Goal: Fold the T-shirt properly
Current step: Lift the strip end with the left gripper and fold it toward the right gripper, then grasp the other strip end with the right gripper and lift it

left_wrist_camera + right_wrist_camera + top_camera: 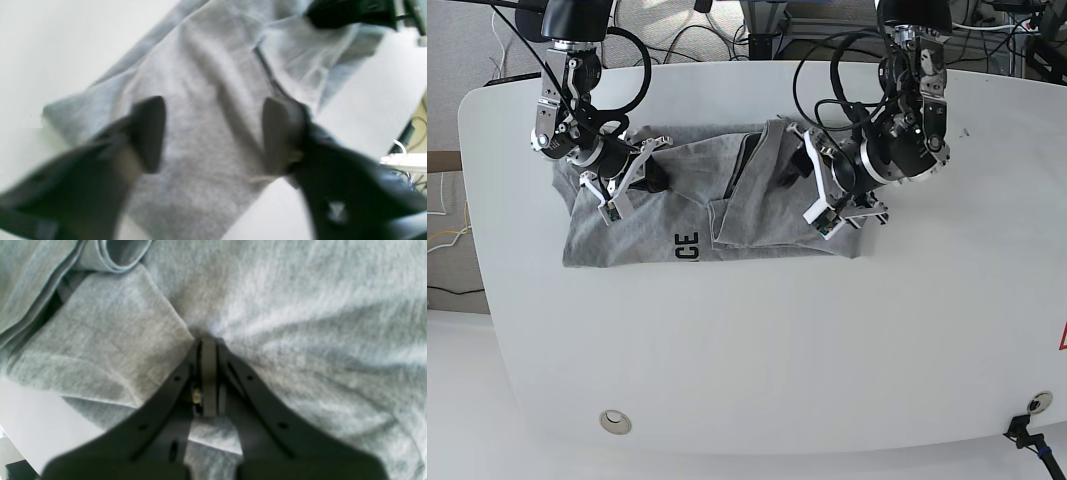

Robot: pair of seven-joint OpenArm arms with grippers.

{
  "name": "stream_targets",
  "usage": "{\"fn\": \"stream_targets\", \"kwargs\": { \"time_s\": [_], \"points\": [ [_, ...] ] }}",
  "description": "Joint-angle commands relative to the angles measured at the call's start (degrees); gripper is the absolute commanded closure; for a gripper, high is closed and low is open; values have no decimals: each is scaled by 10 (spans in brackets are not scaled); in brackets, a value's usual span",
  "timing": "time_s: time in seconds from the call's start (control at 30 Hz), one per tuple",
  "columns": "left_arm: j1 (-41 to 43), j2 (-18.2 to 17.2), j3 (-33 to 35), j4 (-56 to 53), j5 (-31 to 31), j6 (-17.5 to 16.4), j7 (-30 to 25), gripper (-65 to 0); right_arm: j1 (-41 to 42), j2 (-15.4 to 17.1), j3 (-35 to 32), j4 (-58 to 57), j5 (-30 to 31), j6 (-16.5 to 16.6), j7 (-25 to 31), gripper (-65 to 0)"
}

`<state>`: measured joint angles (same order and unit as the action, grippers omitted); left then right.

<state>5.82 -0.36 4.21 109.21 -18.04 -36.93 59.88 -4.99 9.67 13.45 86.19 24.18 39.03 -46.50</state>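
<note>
The heather-grey T-shirt (652, 215) lies partly folded on the white table (757, 340), with black letters (686, 246) showing on its front edge. My left gripper (213, 133) hovers over the shirt's right end, fingers (150, 133) spread wide with plain fabric (206, 100) beneath them. In the base view this gripper (812, 195) sits at the shirt's right side. My right gripper (208, 341) is shut, with cloth (300, 323) puckered around its tip. It holds the shirt's upper left part (639, 172).
Cables and equipment (757, 25) crowd the space behind the table's far edge. A round grommet (613, 421) sits near the front left corner. In the left wrist view the other arm's dark end (350, 13) shows at the top right.
</note>
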Motion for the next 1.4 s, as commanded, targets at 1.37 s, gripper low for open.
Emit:
{"fn": "stream_targets", "kwargs": {
  "time_s": [1.37],
  "points": [
    [-25, -85, -42, -33, -15, -5, -20, 0, -8, 4, 2, 9, 4, 3, -6, 0]
  ]
}}
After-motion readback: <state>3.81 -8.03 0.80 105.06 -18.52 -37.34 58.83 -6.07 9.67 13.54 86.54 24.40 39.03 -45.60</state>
